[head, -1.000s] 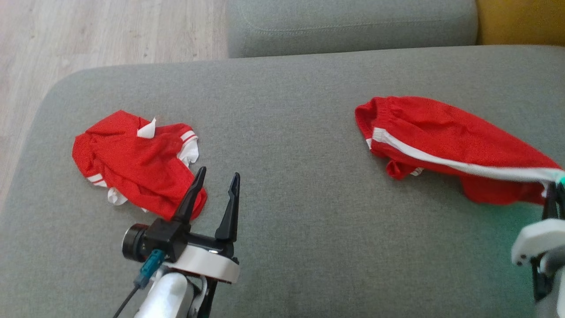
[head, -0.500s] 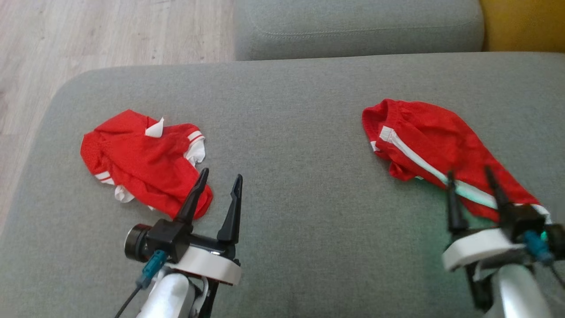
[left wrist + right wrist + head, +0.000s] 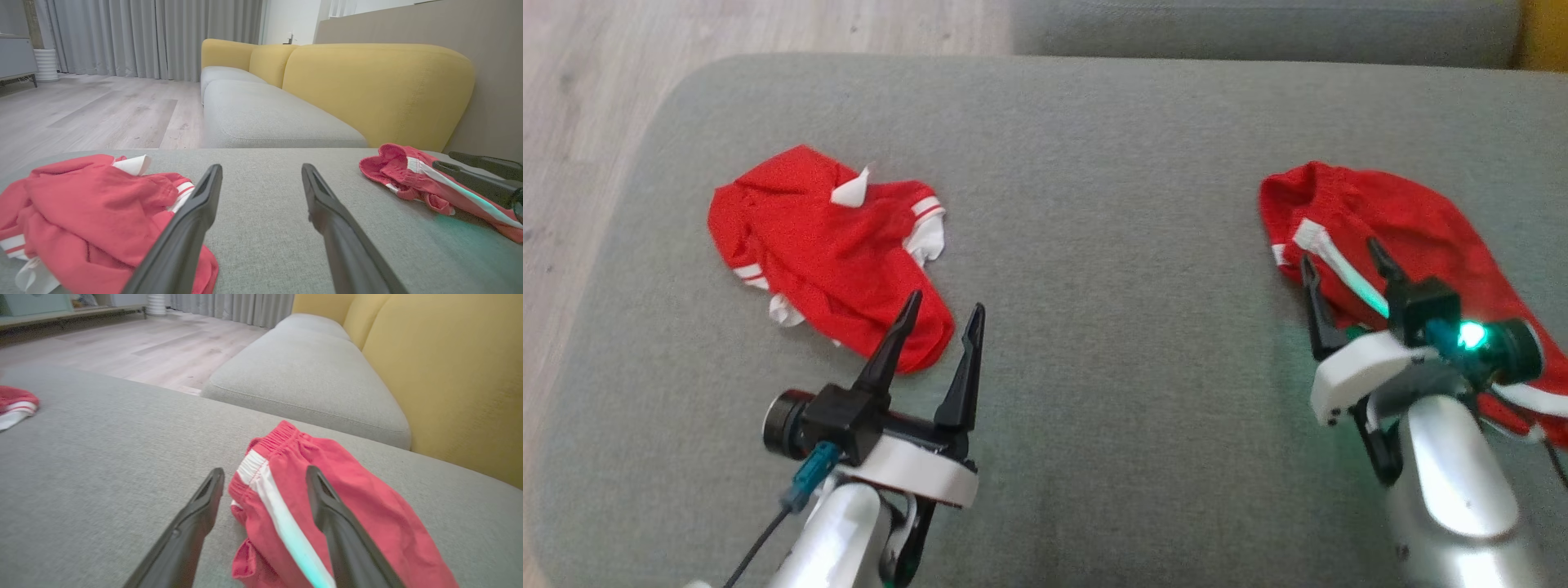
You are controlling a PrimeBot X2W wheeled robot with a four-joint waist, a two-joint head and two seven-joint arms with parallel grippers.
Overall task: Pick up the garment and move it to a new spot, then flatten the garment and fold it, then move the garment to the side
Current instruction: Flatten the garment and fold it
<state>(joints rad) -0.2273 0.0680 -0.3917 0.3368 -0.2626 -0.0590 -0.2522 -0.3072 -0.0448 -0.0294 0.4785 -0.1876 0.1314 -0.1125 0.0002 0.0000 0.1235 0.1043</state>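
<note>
A grey sofa seat cushion [image 3: 1094, 204] carried the items, with wood floor [image 3: 588, 82] to its far left and a yellow backrest [image 3: 376, 90] behind. Red shorts [image 3: 1413, 220] with a white side stripe lay crumpled on the right of the cushion. The right gripper [image 3: 1339, 251] stood at their waistband end, jaws spread apart and empty. A crumpled red jersey [image 3: 825, 245] lay well apart on the left. The left gripper [image 3: 947, 302] stood at its near edge, jaws likewise spread and empty.
</note>
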